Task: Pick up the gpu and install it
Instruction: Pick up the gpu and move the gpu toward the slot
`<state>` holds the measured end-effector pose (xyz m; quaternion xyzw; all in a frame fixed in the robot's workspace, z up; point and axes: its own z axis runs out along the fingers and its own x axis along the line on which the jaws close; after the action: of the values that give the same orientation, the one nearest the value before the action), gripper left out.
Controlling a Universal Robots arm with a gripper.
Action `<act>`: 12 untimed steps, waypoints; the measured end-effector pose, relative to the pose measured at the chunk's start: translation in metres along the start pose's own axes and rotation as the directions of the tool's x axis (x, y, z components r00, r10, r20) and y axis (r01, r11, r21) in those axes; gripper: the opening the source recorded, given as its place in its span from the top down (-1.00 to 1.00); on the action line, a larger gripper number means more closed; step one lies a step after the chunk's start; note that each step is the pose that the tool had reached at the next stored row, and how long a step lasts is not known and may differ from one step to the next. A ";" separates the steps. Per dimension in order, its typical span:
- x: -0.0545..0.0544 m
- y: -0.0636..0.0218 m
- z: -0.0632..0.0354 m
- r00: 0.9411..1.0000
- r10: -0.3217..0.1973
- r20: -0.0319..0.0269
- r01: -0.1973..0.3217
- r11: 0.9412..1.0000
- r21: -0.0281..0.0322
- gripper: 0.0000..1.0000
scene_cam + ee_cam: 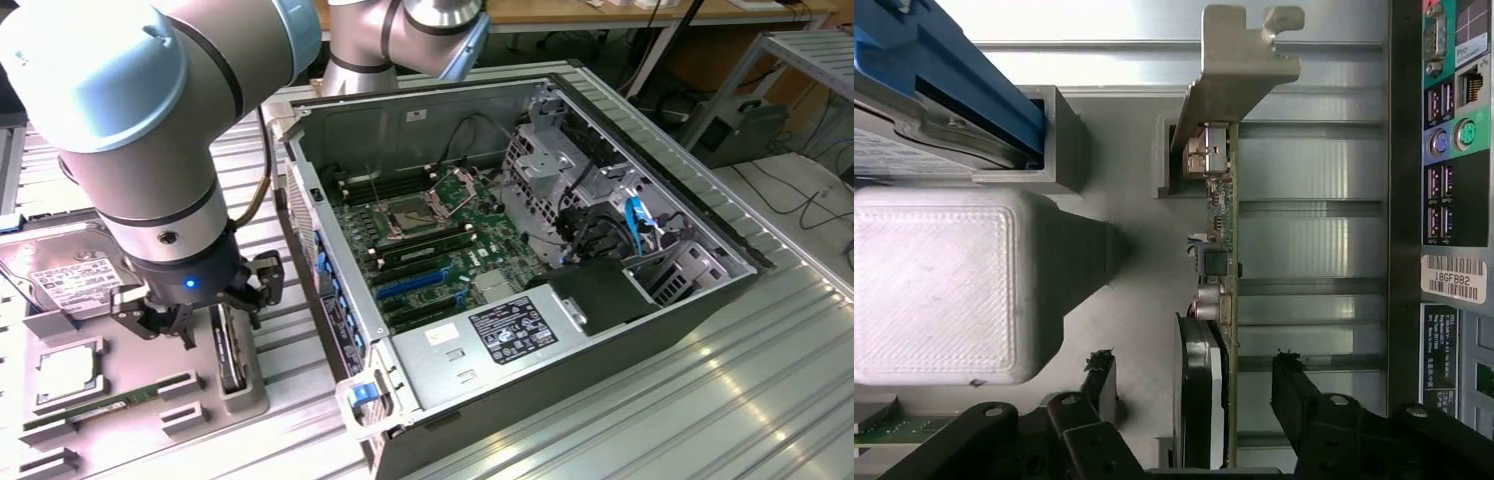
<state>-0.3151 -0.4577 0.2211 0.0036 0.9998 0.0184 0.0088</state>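
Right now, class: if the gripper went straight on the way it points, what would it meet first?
Probably the graphics card, standing on edge in its holder. The open gripper sits over its upper edge, a finger on each side, so the card would slide between them; depth is unclear.

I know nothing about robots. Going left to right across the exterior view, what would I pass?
hard drive with a white label → gpu standing on edge in its grey holder, under the open gripper → computer case near wall → motherboard → blue cable
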 end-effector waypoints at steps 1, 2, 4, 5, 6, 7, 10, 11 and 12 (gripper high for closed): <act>0.000 0.0000 0.0000 1.000 0.000 0.000 0.000 1.000 0.000 -0.46; 0.000 0.0000 0.0000 1.000 0.000 0.000 0.000 1.000 0.000 -0.58; 0.000 0.0000 0.0000 1.000 0.000 0.000 0.000 1.000 0.000 -0.72; 0.000 0.0000 0.0000 1.000 0.000 0.000 0.000 1.000 0.000 -0.72; 0.000 0.0000 0.0000 1.000 0.000 0.000 0.000 1.000 0.000 -0.72; 0.000 0.0000 0.0000 1.000 0.000 0.000 0.000 1.000 0.000 -0.72; 0.000 0.0000 0.0000 1.000 0.000 0.000 0.000 1.000 0.000 -0.55; 0.000 0.0000 0.0000 1.000 0.000 0.000 0.000 1.000 0.000 -0.55; 0.000 0.0000 0.0000 1.000 0.000 0.000 0.000 1.000 0.000 -0.43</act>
<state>-0.3151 -0.4577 0.2210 0.0036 0.9998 0.0184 0.0089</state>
